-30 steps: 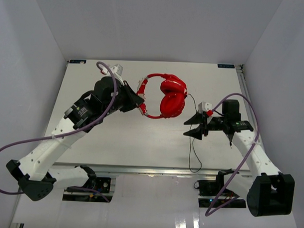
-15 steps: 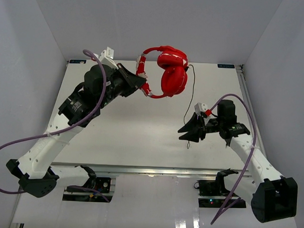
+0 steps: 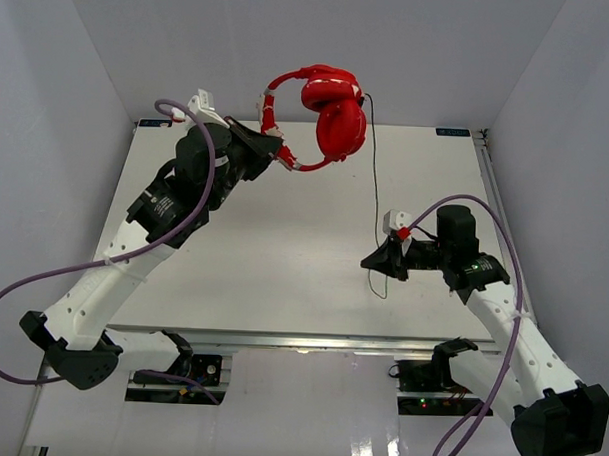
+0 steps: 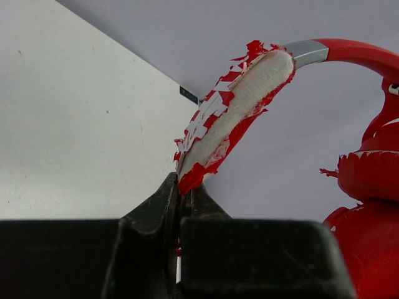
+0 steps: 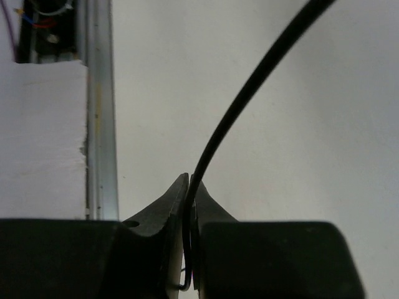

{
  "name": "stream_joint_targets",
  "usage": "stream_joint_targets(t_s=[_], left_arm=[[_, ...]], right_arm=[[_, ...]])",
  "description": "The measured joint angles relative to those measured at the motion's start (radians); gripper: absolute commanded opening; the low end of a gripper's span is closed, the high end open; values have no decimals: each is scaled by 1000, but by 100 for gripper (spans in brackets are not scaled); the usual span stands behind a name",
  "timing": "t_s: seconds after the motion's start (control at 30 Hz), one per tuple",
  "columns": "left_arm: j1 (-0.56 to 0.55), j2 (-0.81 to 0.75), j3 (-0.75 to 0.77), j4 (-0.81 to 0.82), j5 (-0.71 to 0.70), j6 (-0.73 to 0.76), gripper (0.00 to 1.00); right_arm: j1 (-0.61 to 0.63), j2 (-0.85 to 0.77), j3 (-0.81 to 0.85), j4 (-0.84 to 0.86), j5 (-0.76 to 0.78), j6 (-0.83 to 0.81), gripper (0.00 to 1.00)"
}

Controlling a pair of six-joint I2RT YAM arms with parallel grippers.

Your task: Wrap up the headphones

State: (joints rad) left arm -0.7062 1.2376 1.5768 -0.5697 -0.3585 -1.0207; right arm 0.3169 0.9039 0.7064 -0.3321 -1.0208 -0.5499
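Red headphones [image 3: 326, 117] aloft, cups together; headband [image 4: 234, 115] covering flaking; thin black cable [image 3: 374, 180] hanging straight down.

Lab test cell (white walls [image 3: 291, 47], table [image 3: 282, 287])

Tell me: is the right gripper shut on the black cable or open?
Shut on it: in the wrist view the right gripper pinches the black cable between closed jaws.
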Motion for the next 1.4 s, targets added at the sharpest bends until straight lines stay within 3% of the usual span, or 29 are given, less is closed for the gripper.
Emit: stream_joint_targets(t_s=[0.27,0.47,0.73,1.1,1.4], left_arm=[[4,167,8,76,-76,-37,0],[-4,351,8,60,-43,-21,0],[-56,483,64,38,36,45,0],[-183,688,137,42,142,111,0],[-236,701,84,57,206,200,0]], right_arm=[[6,-7,208,-298,447,-281,8],[24,-10,319,-453,686,-480,8],[91,-8,397,-576,950,-647,8],[153,-15,530,-612,1053,-715,8],[155,-30,460,-525,1115,-713,8]])
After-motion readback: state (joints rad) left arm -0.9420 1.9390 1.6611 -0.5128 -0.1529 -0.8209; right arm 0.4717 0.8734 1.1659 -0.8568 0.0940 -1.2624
